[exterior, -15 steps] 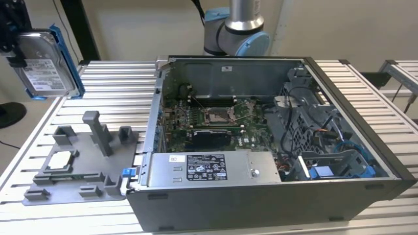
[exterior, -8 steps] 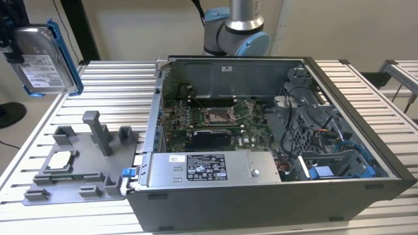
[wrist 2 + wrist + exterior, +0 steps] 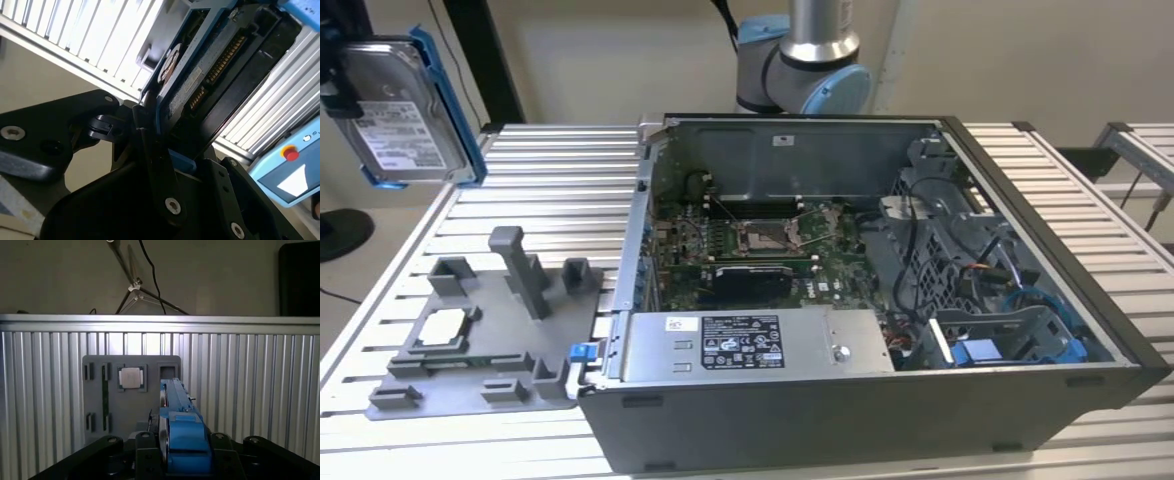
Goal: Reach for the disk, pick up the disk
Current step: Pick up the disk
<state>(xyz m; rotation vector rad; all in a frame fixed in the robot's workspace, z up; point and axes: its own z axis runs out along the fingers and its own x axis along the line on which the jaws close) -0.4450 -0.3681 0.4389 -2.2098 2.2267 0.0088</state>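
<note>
The claw (image 3: 160,145) was clamped on the disk (image 3: 403,110), which hung in open air with every edge clear. Well beyond the claw's tips lay the slatted table (image 3: 547,190) and a grey fixture (image 3: 125,415), with the open case (image 3: 881,420) off to one side. The disk was silver, with a white label and blue rails along its edges.

The exterior view looks steeply down on the slatted table (image 3: 534,170); both wrist views sit close against the disk (image 3: 176,407) (image 3: 200,75).
</note>
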